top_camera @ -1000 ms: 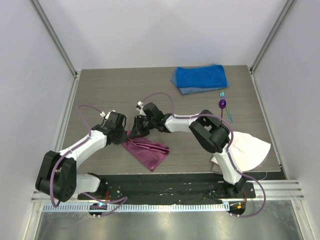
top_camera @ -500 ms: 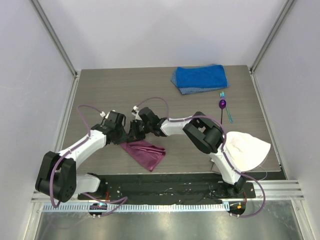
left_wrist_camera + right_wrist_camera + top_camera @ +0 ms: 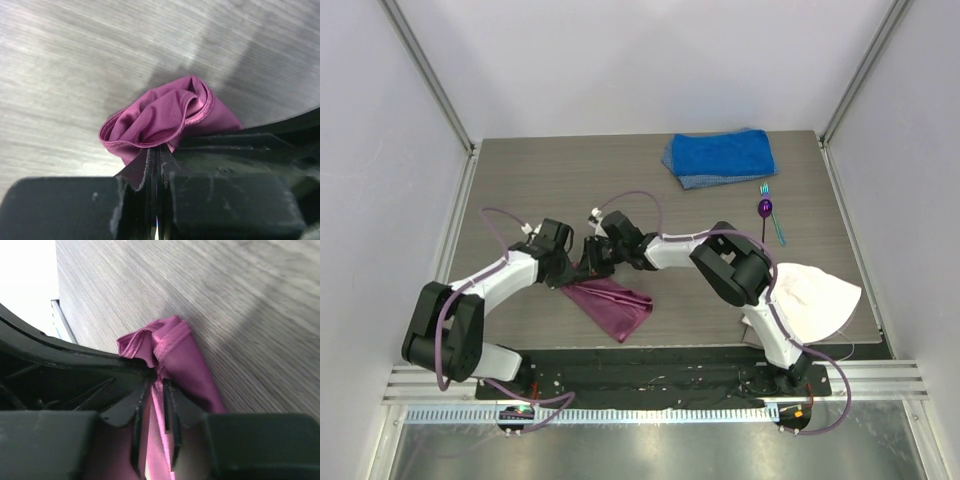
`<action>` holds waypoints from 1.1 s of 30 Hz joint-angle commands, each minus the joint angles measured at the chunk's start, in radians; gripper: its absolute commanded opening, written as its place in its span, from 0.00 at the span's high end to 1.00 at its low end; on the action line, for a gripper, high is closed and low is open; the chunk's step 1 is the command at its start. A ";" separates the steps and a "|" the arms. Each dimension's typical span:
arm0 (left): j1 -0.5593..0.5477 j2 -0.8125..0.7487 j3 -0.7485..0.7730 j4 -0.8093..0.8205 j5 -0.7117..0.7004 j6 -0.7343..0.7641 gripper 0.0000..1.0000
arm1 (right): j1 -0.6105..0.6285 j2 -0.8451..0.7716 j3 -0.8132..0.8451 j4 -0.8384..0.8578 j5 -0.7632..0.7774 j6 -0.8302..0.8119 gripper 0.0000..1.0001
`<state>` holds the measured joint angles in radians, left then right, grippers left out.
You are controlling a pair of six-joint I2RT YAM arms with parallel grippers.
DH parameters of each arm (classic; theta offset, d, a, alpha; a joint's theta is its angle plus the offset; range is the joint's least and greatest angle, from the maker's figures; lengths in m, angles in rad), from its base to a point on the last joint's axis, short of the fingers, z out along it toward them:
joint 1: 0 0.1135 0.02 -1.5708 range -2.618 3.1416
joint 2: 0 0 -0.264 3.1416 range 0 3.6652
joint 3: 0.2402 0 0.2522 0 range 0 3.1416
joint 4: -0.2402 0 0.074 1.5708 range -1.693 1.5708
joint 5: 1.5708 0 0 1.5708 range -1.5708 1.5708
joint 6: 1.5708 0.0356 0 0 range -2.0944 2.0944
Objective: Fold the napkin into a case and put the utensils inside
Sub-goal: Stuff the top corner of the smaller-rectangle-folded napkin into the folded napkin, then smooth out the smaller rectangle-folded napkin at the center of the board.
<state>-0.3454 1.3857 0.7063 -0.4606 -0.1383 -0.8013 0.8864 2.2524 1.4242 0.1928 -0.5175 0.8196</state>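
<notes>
On the table (image 3: 570, 180), the napkin (image 3: 612, 305) lies diagonally (far-left to near-right).

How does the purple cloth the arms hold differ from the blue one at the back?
The napkin is magenta-purple; the blue towel is bright blue. The napkin is a slanted strip, bunched at one end; the blue towel lies flat as a folded rectangle. The napkin is pinched by the left arm's fingers and the right arm's fingers; the blue towel lies untouched. Both are cloths on the table.
</notes>
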 commanded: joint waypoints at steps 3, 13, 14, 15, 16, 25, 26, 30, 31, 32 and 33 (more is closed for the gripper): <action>-0.001 0.046 -0.019 0.091 0.000 0.004 1.00 | 0.003 -0.109 -0.008 -0.139 0.068 -0.104 0.68; -0.001 -0.031 0.024 0.053 0.028 0.054 0.92 | 0.002 -0.247 0.024 -0.421 0.244 -0.350 0.57; 0.000 -0.034 0.031 0.050 0.034 0.060 0.86 | 0.002 -0.267 0.030 -0.438 0.255 -0.367 0.56; 0.000 -0.042 0.039 0.039 0.037 0.063 0.83 | 0.002 -0.275 0.033 -0.470 0.266 -0.385 0.55; 0.000 -0.046 0.057 0.036 0.051 0.068 0.79 | 0.002 -0.280 0.036 -0.487 0.286 -0.399 0.52; -0.001 -0.218 0.087 -0.124 0.031 0.034 0.51 | 0.008 -0.309 0.055 -0.633 0.330 -0.571 0.39; -0.001 -0.238 0.085 -0.139 0.034 0.030 0.50 | 0.013 -0.310 0.053 -0.650 0.333 -0.580 0.37; 0.000 -0.313 0.018 -0.135 0.138 -0.018 0.54 | 0.046 -0.317 0.048 -0.685 0.352 -0.646 0.35; -0.001 -0.323 -0.005 -0.106 0.210 -0.039 0.59 | 0.052 -0.323 0.045 -0.687 0.356 -0.652 0.34; -0.001 -0.335 -0.057 -0.045 0.271 -0.076 0.63 | 0.060 -0.326 0.038 -0.688 0.370 -0.655 0.34; -0.004 -0.339 -0.076 -0.017 0.340 -0.094 0.66 | 0.066 -0.329 0.033 -0.688 0.375 -0.657 0.32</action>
<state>-0.3447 1.0718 0.7296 -0.5465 -0.0235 -0.8047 0.9150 2.0029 1.4502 -0.4614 -0.1814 0.2325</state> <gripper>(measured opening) 0.390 0.660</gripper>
